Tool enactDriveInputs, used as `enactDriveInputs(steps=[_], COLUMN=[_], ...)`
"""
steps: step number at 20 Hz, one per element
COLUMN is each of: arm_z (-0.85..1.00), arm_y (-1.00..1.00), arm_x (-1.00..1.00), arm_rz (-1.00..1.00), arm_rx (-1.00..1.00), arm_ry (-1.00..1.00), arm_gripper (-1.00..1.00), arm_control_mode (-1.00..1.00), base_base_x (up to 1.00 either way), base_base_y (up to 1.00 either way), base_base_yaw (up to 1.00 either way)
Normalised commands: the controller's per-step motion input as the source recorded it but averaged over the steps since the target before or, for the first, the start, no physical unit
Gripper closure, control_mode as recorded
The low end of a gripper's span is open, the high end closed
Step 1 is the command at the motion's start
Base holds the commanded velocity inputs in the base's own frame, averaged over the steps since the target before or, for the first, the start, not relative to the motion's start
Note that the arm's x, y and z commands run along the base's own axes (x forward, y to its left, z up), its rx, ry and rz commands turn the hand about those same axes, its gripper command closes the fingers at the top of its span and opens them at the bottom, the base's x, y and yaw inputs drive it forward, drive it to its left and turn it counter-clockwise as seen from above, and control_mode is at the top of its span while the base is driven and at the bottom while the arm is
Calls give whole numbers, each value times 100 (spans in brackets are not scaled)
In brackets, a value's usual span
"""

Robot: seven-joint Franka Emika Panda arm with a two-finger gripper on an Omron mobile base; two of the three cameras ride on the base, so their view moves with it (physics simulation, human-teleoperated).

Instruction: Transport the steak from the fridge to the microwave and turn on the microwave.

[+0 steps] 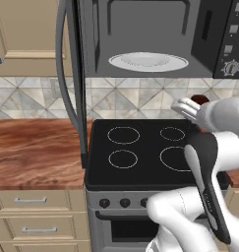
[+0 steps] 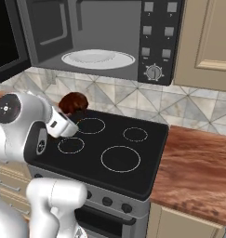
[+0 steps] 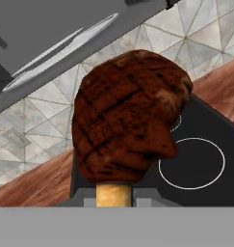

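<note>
One steak [image 2: 73, 102] is held clamped in the fingers [image 3: 114, 193], carried in the air above the black stove [image 2: 109, 153] and below the microwave [image 2: 100, 37]. It is kept raised, apparently so that it can be lifted over the sill and set on the white turntable plate [image 2: 98, 58]. The microwave door [image 1: 74, 78] is swung wide open to the left, which leaves the cavity free. By this judgement, the carry is nearly done; placing, shutting the door and starting remain.

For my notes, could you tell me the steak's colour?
Dark brown steak, tan edge; hand view.
</note>
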Motion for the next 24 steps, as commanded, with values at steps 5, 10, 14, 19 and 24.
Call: enactDriveInputs(steps=[5, 10, 14, 19, 24], arm_z=[47, 56, 34, 25, 18], arm_y=[18, 8, 0, 0, 0], arm_x=[0, 0, 9, 10, 33], arm_rz=[8, 9, 17, 19, 11], arm_rx=[-29, -28, -17, -12, -9], arm_ry=[1, 5, 3, 9, 9], arm_gripper=[100, 100, 100, 100, 100], arm_control_mode=[-100, -100, -100, -100, -100], base_base_x=[0, 0, 0, 0, 0], base_base_y=[0, 0, 0, 0, 0], base_base_yaw=[0, 0, 0, 0, 0])
